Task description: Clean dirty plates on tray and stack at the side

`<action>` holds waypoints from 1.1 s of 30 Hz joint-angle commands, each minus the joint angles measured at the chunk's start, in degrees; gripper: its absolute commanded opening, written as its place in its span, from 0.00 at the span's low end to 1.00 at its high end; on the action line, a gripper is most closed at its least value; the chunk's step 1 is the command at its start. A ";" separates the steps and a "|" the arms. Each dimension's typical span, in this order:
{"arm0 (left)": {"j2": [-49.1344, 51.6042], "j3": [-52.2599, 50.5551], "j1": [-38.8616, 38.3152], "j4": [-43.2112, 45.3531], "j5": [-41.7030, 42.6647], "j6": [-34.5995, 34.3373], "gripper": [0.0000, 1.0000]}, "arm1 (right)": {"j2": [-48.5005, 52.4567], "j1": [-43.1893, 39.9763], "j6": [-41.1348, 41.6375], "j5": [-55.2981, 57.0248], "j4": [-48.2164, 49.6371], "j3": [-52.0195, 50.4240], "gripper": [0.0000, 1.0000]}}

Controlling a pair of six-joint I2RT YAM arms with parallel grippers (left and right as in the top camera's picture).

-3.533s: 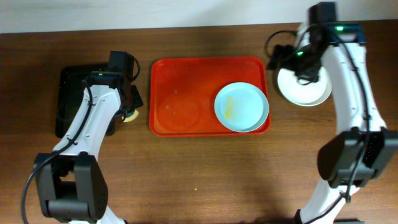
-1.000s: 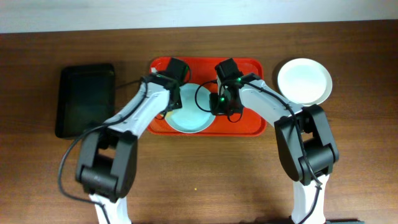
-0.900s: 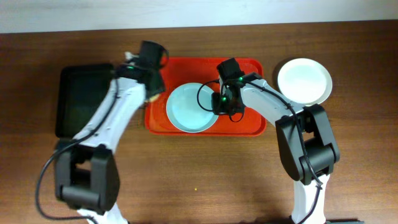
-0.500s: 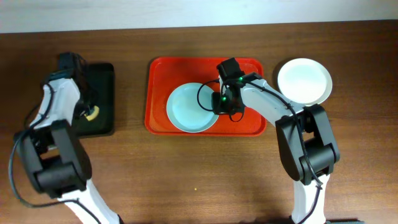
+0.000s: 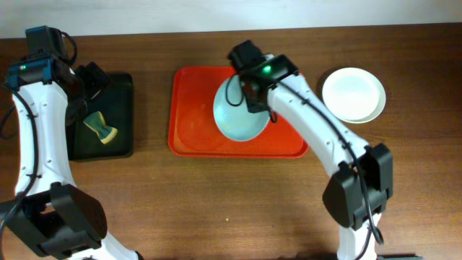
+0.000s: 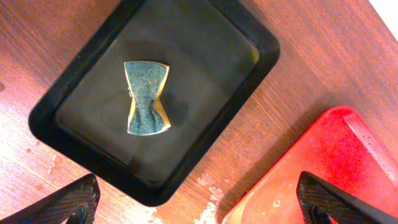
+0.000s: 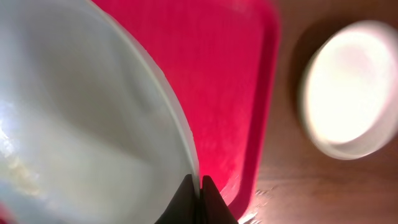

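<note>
A pale blue-green plate (image 5: 242,112) is lifted and tilted over the red tray (image 5: 191,115). My right gripper (image 5: 250,88) is shut on the plate's rim. In the right wrist view the fingertips (image 7: 198,196) pinch the rim of the plate (image 7: 81,124) above the tray (image 7: 230,74). A cream-white plate (image 5: 353,92) lies on the table right of the tray, with another rim showing beneath it; it appears as a bright blur (image 7: 354,87). My left gripper (image 5: 92,79) hangs open and empty over the black tray's back edge; in the left wrist view the left gripper (image 6: 199,208) stands wide.
A black tray (image 5: 123,90) at the left holds a green-and-yellow sponge (image 5: 101,128), also in the left wrist view as the sponge (image 6: 147,96) in the black tray (image 6: 249,56). The red tray's corner (image 6: 323,155) shows there. Bare wooden table lies in front.
My left arm carried the sponge from the red tray to the black tray, let it go and opened. My right gripper raised and tilted the blue-green plate off the tray floor.
</note>
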 commanded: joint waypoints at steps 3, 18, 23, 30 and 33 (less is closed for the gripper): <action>0.35 0.15 0.04 -0.07 0.63 0.31 0.99 | -1.27 10.34 -0.48 40.68 -0.42 2.78 0.04; 0.35 0.15 0.04 -0.07 0.63 0.31 0.99 | -1.20 -11.06 -11.17 -21.18 4.59 2.34 0.04; 0.35 0.15 0.04 -0.07 0.63 0.31 0.99 | -1.14 -33.99 -11.19 -21.14 2.75 0.00 0.04; 0.35 0.15 0.04 -0.07 0.63 0.31 0.99 | 0.50 -56.96 -10.99 -29.53 19.89 -12.76 0.05; 0.35 0.15 0.04 -0.07 0.63 0.31 0.99 | 1.01 -54.88 -10.99 -29.73 21.11 -12.79 0.05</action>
